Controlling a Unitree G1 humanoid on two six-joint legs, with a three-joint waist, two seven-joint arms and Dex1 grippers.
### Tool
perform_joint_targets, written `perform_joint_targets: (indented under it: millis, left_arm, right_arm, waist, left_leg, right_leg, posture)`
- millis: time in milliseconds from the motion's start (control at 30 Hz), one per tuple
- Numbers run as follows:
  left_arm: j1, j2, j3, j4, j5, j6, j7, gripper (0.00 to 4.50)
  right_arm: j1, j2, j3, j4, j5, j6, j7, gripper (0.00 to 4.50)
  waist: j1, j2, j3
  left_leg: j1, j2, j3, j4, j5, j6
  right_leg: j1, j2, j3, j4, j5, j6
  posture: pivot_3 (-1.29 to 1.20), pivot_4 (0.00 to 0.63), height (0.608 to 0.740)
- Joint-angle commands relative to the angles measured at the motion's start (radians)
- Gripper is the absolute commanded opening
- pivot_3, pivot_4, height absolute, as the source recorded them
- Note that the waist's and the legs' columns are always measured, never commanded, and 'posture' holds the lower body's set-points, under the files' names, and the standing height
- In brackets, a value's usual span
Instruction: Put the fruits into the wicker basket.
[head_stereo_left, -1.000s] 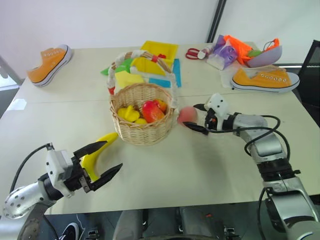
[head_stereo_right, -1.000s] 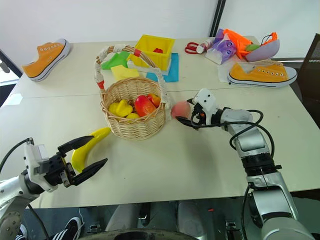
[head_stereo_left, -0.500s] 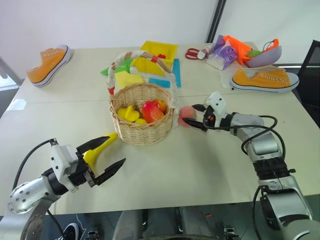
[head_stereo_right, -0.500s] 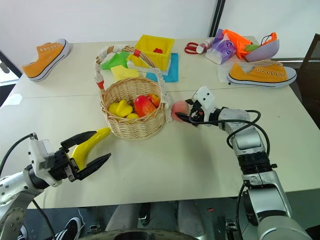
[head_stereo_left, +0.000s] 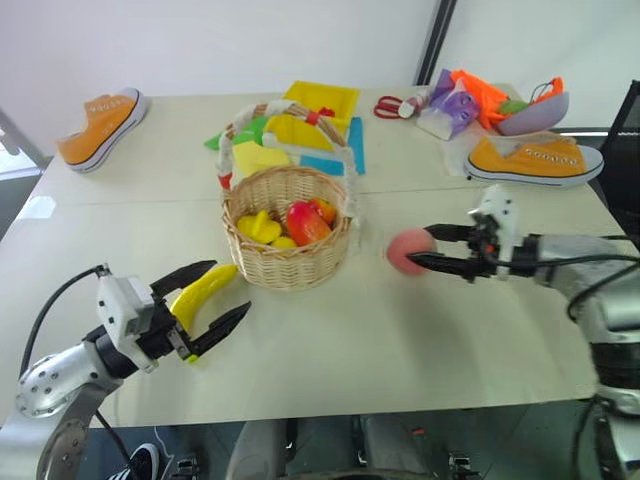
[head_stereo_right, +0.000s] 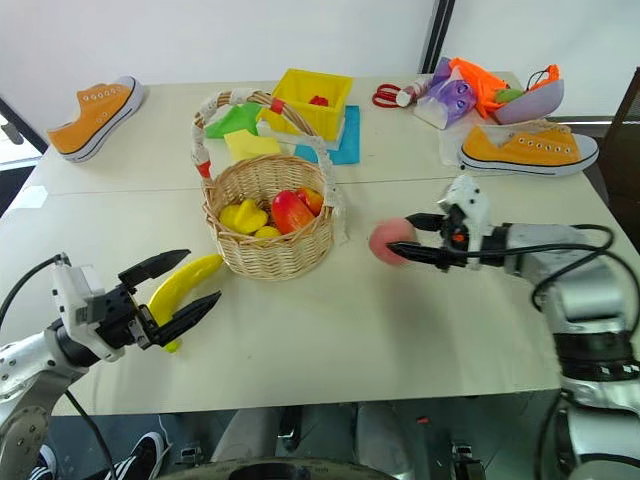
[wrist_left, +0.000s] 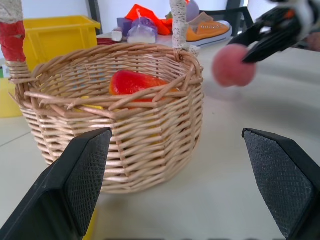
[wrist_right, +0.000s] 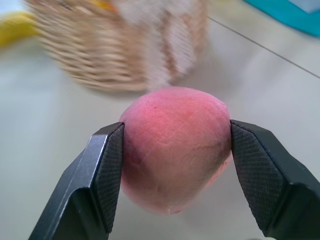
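Observation:
The round pink peach (head_stereo_left: 408, 249) hangs above the table to the right of the wicker basket (head_stereo_left: 285, 262), and my right gripper (head_stereo_right: 400, 240) is shut on it; both pads press its sides in the right wrist view (wrist_right: 175, 147). The basket holds red and yellow toy fruits under its white and red handle (head_stereo_left: 232, 150). The yellow banana (head_stereo_left: 205, 288) lies on the table at the basket's front left. My left gripper (head_stereo_left: 228, 287) is open, one finger on each side of the banana as seen from above. It points at the basket (wrist_left: 125, 135).
A yellow plastic box (head_stereo_left: 320, 100) and coloured sheets lie behind the basket. One orange sneaker (head_stereo_left: 100, 125) sits at the far left, another (head_stereo_left: 530, 158) at the right. Red scissors (head_stereo_left: 390, 105) and a pile of toys (head_stereo_left: 480, 100) lie at the back right.
My right gripper has closed on the peach and carried it up and to the right, away from the basket. The left gripper has stayed open near the banana.

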Motion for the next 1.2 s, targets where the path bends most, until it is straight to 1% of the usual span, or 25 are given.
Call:
perform_joint_targets:
  millis: [33, 67, 133, 167, 233, 300, 367, 433, 500, 567, 633, 767, 800, 900, 967, 1100, 1200]
  left_arm:
    - [-0.01, 0.006, 0.038, 0.011, -0.015, -0.02, -0.009, 4.5]
    - [-0.015, 0.006, 0.048, 0.019, -0.024, -0.02, -0.01, 4.5]
    - [-0.013, 0.005, 0.087, 0.035, -0.054, -0.016, -0.01, 4.5]
    - [-0.008, 0.005, 0.111, 0.044, -0.073, -0.013, -0.013, 4.5]
    - [-0.004, 0.005, 0.141, 0.063, -0.07, -0.025, -0.014, 4.5]
    - [-0.006, -0.001, 0.158, 0.085, -0.057, -0.038, -0.012, 4.5]
    - [-0.006, -0.007, 0.167, 0.103, -0.048, -0.049, -0.011, 4.5]
    - [-0.012, -0.013, 0.17, 0.119, -0.036, -0.062, 0.001, 4.5]
    - [-0.017, -0.024, 0.165, 0.135, -0.023, -0.066, 0.015, 4.5]
    - [-0.013, -0.038, 0.152, 0.132, -0.021, -0.07, 0.018, 4.5]
    - [-0.002, -0.053, 0.144, 0.114, -0.016, -0.074, 0.024, 4.5]
    - [0.018, -0.072, 0.146, 0.1, -0.025, -0.071, 0.031, 4.5]
    - [0.021, -0.074, 0.148, 0.099, -0.03, -0.068, 0.032, 4.5]
    - [0.037, -0.078, 0.152, 0.098, -0.033, -0.066, 0.029, 4.5]
    - [0.046, -0.081, 0.15, 0.105, -0.021, -0.073, 0.028, 4.5]
    - [0.048, -0.082, 0.144, 0.129, 0.006, -0.081, 0.03, 4.5]
    - [0.011, -0.079, 0.136, 0.18, 0.048, -0.064, 0.077, 4.5]
  right_arm:
    - [-0.037, -0.012, -0.048, -0.113, 0.152, 0.109, 0.006, 3.17]
    - [-0.063, 0.0, -0.057, -0.138, 0.197, 0.144, -0.011, 3.17]
    - [-0.154, 0.081, -0.065, -0.176, 0.297, 0.197, -0.101, 3.17]
    - [-0.198, 0.134, -0.049, -0.192, 0.302, 0.193, -0.16, 3.17]
    - [-0.263, 0.212, -0.004, -0.21, 0.287, 0.179, -0.231, 3.17]
    - [-0.326, 0.298, 0.042, -0.197, 0.25, 0.139, -0.298, 3.17]
    - [-0.369, 0.366, 0.123, -0.17, 0.156, 0.072, -0.356, 3.17]
    - [-0.396, 0.415, 0.225, -0.146, 0.041, -0.027, -0.371, 3.17]
    - [-0.419, 0.485, 0.266, -0.097, 0.01, -0.066, -0.396, 3.17]
    - [-0.43, 0.513, 0.326, -0.055, -0.067, -0.148, -0.381, 3.17]
    - [-0.439, 0.54, 0.354, 0.002, -0.121, -0.2, -0.391, 3.17]
    - [-0.441, 0.55, 0.4, 0.083, -0.241, -0.314, -0.399, 3.17]
    - [-0.438, 0.547, 0.409, 0.097, -0.267, -0.346, -0.395, 3.46]
    - [-0.418, 0.552, 0.39, 0.08, -0.237, -0.336, -0.36, 4.43]
    - [-0.409, 0.551, 0.37, 0.057, -0.21, -0.316, -0.348, 4.43]
    - [-0.372, 0.516, 0.29, -0.043, -0.082, -0.234, -0.3, 4.43]
    - [-0.305, 0.402, 0.208, -0.131, 0.023, -0.148, -0.223, 4.43]
  waist:
    - [0.001, 0.0, 0.0]
    - [0.003, 0.0, 0.0]
    - [0.0, 0.0, 0.0]
    - [-0.004, 0.0, 0.0]
    - [-0.002, 0.0, 0.0]
    - [0.003, -0.001, 0.0]
    - [0.007, -0.001, 0.0]
    - [0.006, -0.001, 0.0]
    - [0.003, -0.002, 0.0]
    - [0.0, -0.002, 0.0]
    - [-0.001, -0.002, -0.001]
    - [0.0, -0.002, 0.0]
    - [-0.001, -0.002, 0.0]
    - [-0.001, -0.002, 0.0]
    - [-0.001, -0.002, 0.0]
    - [0.001, -0.002, 0.0]
    - [0.009, -0.002, -0.001]
  left_leg:
    - [0.0, 0.0, 0.0, 0.0, 0.0, 0.0]
    - [0.0, 0.0, 0.0, 0.0, 0.0, 0.0]
    - [-0.001, 0.0, 0.0, 0.0, 0.0, 0.0]
    - [-0.001, 0.0, 0.0, 0.0, 0.0, 0.0]
    - [0.0, 0.0, 0.0, 0.0, 0.0, 0.0]
    - [0.0, 0.0, 0.0, -0.001, 0.0, 0.0]
    - [-0.001, 0.0, 0.0, -0.002, 0.0, 0.0]
    - [-0.003, 0.0, 0.0, -0.002, 0.0, 0.0]
    - [-0.003, -0.001, 0.0, -0.002, 0.0, 0.0]
    - [-0.003, -0.001, 0.0, -0.003, 0.0, 0.0]
    - [-0.003, -0.001, 0.0, -0.003, 0.0, 0.0]
    - [-0.003, -0.001, 0.0, -0.003, 0.0, 0.0]
    - [-0.003, -0.001, 0.0, -0.003, 0.0, 0.0]
    - [-0.003, -0.001, 0.0, -0.003, 0.0, 0.0]
    - [-0.003, -0.001, 0.0, -0.003, 0.0, 0.0]
    - [-0.003, -0.001, 0.0, -0.004, 0.0, 0.0]
    - [-0.003, -0.001, 0.0, -0.004, 0.0, 0.0]
  right_leg:
    - [0.0, 0.0, 0.0, 0.0, 0.0, 0.0]
    - [0.0, 0.0, 0.0, 0.0, 0.0, 0.0]
    - [-0.001, 0.0, 0.0, 0.0, 0.0, 0.0]
    - [-0.001, 0.0, 0.0, 0.0, 0.0, 0.0]
    - [-0.001, 0.0, 0.0, 0.0, 0.0, 0.0]
    - [-0.005, 0.0, 0.0, -0.001, 0.0, 0.0]
    - [-0.006, 0.0, 0.0, -0.003, 0.001, 0.001]
    - [-0.006, 0.0, 0.0, -0.003, 0.002, 0.002]
    - [-0.007, 0.0, 0.0, -0.004, 0.002, 0.002]
    - [-0.007, 0.0, 0.0, -0.003, 0.002, 0.003]
    - [-0.007, 0.0, -0.001, -0.003, 0.002, 0.003]
    - [-0.007, 0.0, -0.001, -0.003, 0.002, 0.003]
    - [-0.007, 0.0, -0.001, -0.003, 0.002, 0.003]
    - [-0.007, 0.0, -0.001, -0.003, 0.002, 0.003]
    - [-0.007, 0.0, -0.001, -0.003, 0.002, 0.003]
    - [-0.007, 0.0, -0.001, -0.003, 0.002, 0.003]
    - [-0.007, 0.0, -0.001, -0.004, 0.002, 0.003]
  posture:
    - [0.0, 0.15, 0.74]
    - [0.0, 0.15, 0.74]
    - [0.0, 0.15, 0.74]
    - [0.0, 0.15, 0.74]
    - [0.0, 0.15, 0.74]
    - [0.0, 0.15, 0.74]
    - [0.0, 0.15, 0.74]
    - [0.0, 0.15, 0.74]
    - [0.0, 0.15, 0.74]
    - [0.0, 0.15, 0.74]
    - [0.0, 0.15, 0.74]
    - [0.0, 0.15, 0.74]
    - [0.0, 0.15, 0.74]
    - [0.0, 0.15, 0.74]
    - [0.0, 0.15, 0.74]
    - [0.0, 0.15, 0.74]
    - [0.0, 0.15, 0.74]
